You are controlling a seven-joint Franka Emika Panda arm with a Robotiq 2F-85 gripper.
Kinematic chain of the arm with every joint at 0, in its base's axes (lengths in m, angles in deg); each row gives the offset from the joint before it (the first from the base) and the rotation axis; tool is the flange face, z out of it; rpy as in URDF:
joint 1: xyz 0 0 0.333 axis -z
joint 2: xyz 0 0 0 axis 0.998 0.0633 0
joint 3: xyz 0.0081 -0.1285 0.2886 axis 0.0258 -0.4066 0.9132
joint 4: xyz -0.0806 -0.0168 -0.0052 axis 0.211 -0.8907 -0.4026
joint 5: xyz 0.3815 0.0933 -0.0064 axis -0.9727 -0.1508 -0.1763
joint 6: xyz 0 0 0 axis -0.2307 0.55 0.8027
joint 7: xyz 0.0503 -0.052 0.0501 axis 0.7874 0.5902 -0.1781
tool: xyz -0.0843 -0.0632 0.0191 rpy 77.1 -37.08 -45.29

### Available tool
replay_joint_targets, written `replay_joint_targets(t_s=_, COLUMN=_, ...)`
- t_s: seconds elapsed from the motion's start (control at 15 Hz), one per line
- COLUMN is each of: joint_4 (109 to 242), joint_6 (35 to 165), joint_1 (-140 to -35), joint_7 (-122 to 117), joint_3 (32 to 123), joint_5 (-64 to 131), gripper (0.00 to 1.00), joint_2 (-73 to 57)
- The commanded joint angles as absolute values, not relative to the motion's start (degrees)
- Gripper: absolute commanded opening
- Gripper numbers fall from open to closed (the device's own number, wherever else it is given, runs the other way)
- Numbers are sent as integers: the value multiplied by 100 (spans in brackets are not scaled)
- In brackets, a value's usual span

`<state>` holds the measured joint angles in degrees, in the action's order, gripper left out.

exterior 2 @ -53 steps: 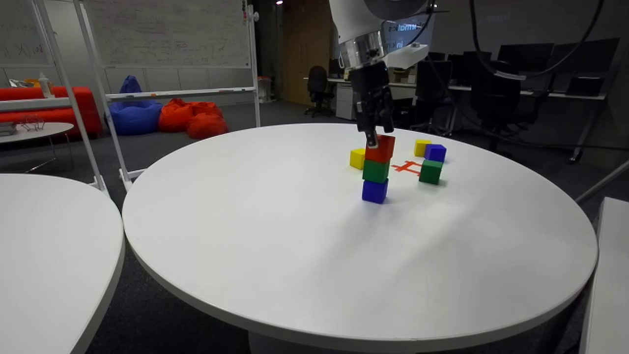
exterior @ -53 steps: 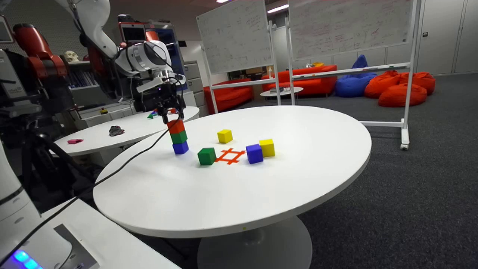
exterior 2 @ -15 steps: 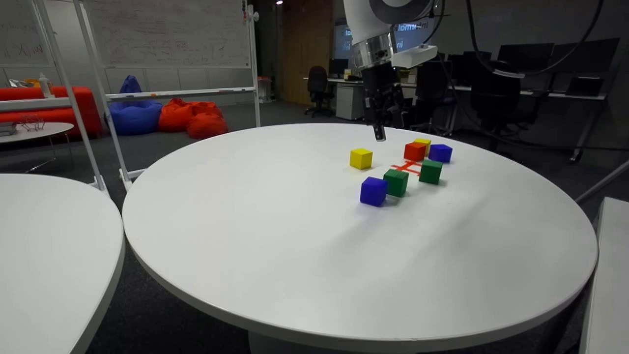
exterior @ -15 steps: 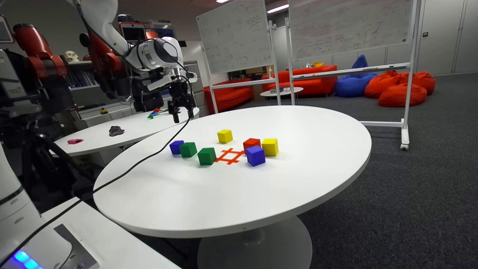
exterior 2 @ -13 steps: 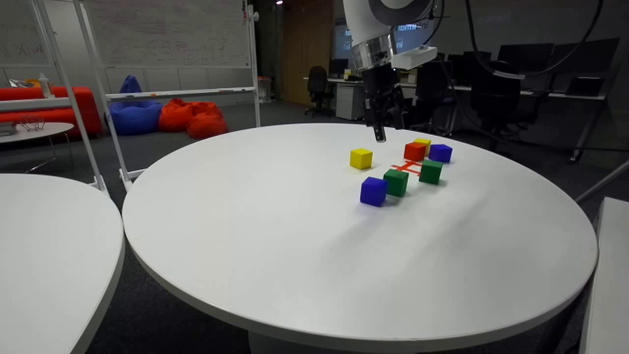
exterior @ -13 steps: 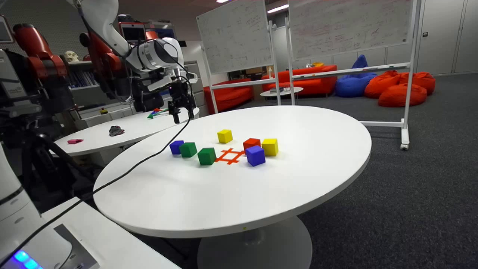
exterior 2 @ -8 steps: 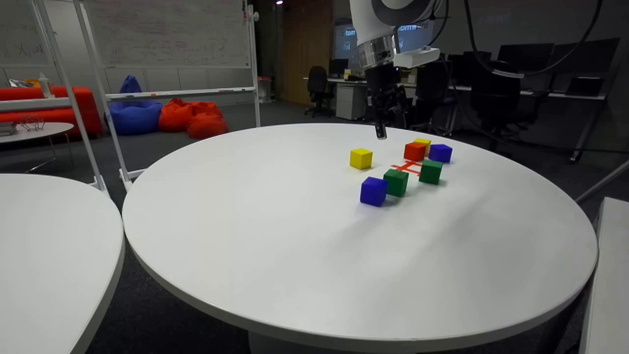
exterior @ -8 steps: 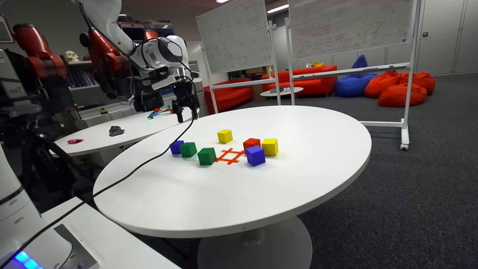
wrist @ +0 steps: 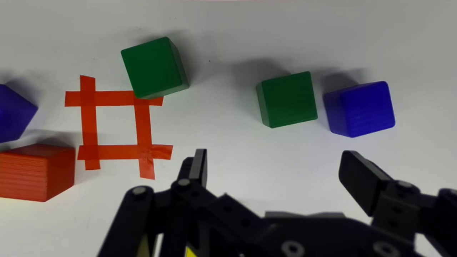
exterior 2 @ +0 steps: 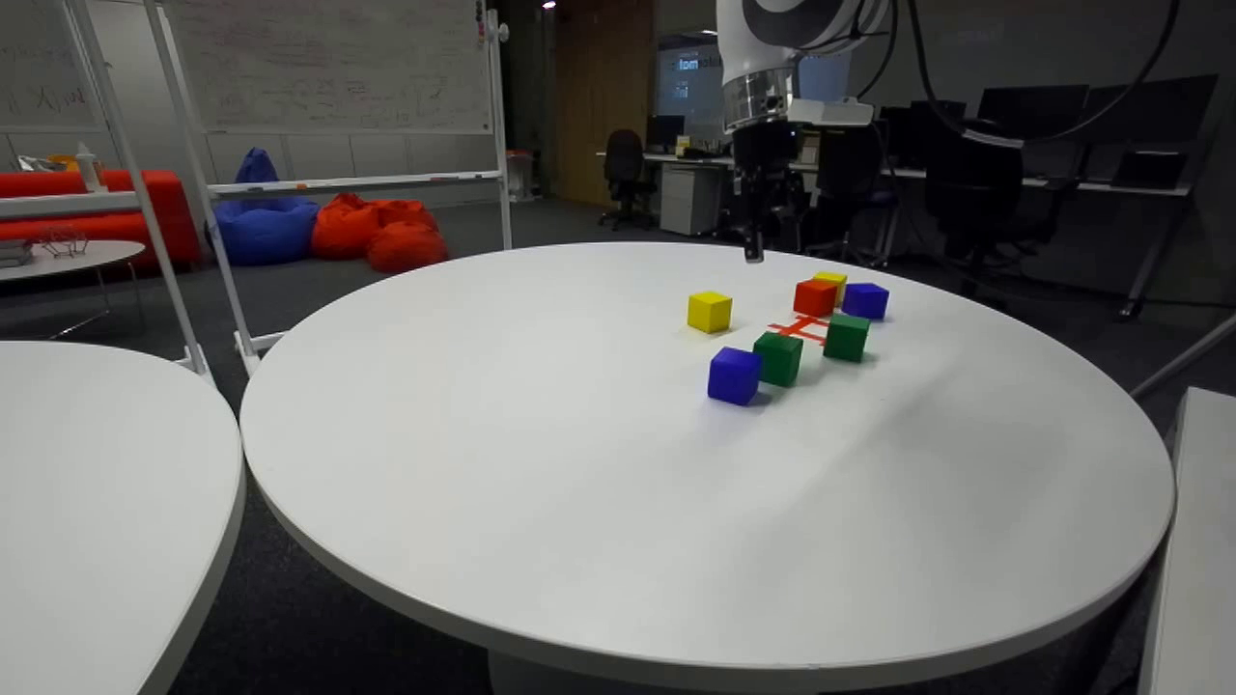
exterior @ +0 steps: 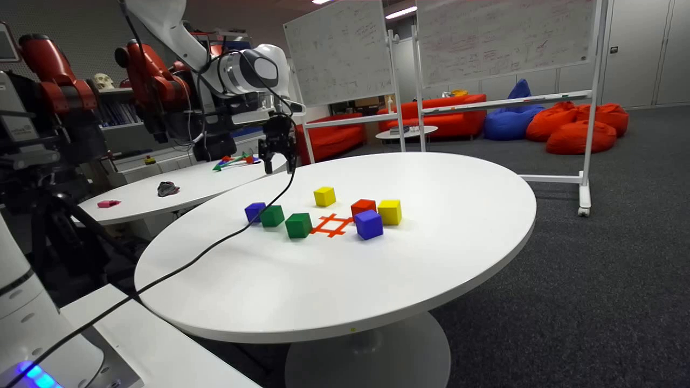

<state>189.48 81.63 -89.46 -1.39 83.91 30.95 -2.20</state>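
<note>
Clearly, in the wrist view the black two-fingered gripper [wrist: 275,167] has its fingers spread wide, with smooth, round white tabletop [wrist: 221,125] showing between them. At twelve o'clock from that gap sits a matte, soft-edged green cube [wrist: 291,101]; at two o'clock, just beside it, a faintly streaked deep-blue cube [wrist: 369,109]. At ten o'clock a second green cube [wrist: 151,67] covers part of one corner of a square of thin, crossed red tape [wrist: 116,152], darker where strips overlap. At nine o'clock a red cube [wrist: 23,175] shows a finely ridged face; the left edge cuts it off, likewise a second blue cube [wrist: 14,114]. Wood or plastic cannot be told. Yellow slivers [wrist: 190,252] between seven and eight o'clock are mostly hidden behind the gripper.

In an exterior view, a thin black cable [exterior: 133,295] crosses the deep-blue cube, the second blue cube overlaps the red cube, and a yellow cube [exterior: 324,196] stands whole at twelve o'clock from the tape.

In an exterior view, the red cube half hides a second yellow cube [exterior 2: 838,283], and the gripper's farther finger blends into dark furniture [exterior 2: 850,159].
</note>
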Motion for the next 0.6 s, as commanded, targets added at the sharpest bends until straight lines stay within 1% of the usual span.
replay_joint_targets(t_s=0.0, joint_4=18936, joint_6=8151, joint_1=-8972, joint_7=-131, joint_3=8364, joint_5=3085, gripper=100, joint_2=-211)
replay_joint_targets(t_s=0.53, joint_4=18904, joint_6=8115, joint_1=-8956, joint_7=-132, joint_3=8348, joint_5=3032, gripper=100, joint_2=-180)
